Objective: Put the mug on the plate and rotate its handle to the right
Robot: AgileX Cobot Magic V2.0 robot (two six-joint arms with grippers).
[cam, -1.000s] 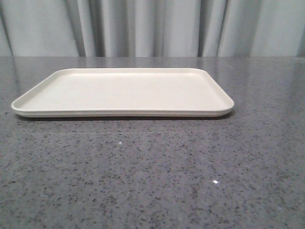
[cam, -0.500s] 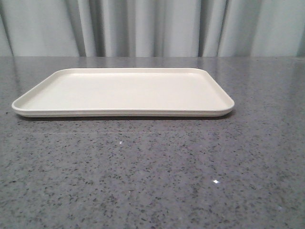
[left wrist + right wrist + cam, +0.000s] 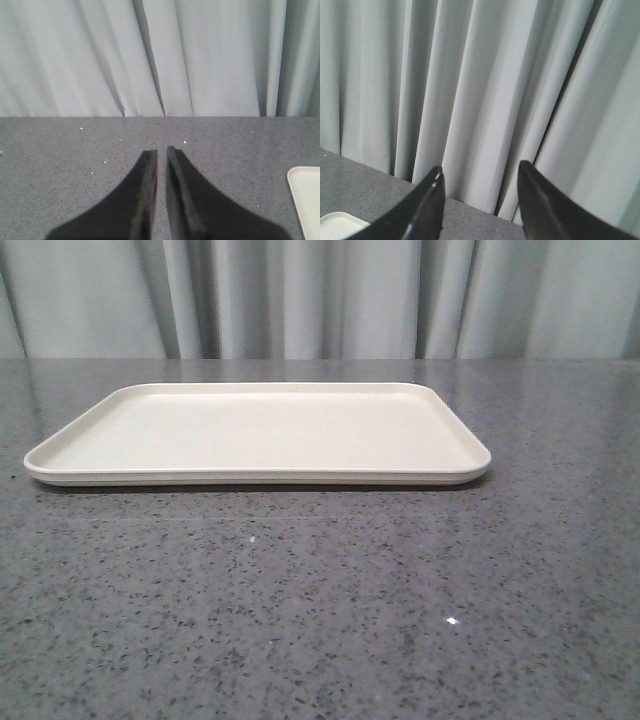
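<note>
The cream plate (image 3: 258, 435) lies flat on the grey speckled table in the front view, with nothing on it. The mug and its handle are out of view in every frame. Neither arm shows in the front view. In the left wrist view the fingers of my left gripper (image 3: 161, 150) are out of view, and nothing held shows; a corner of the plate (image 3: 306, 197) shows at the edge. In the right wrist view my right gripper (image 3: 480, 170), its fingers out of view, is raised toward the curtain, with a plate corner (image 3: 340, 225) low in the frame.
A pale pleated curtain (image 3: 320, 295) hangs behind the table's far edge. Grey speckled tabletop (image 3: 320, 610) stretches in front of the plate and on both sides of it.
</note>
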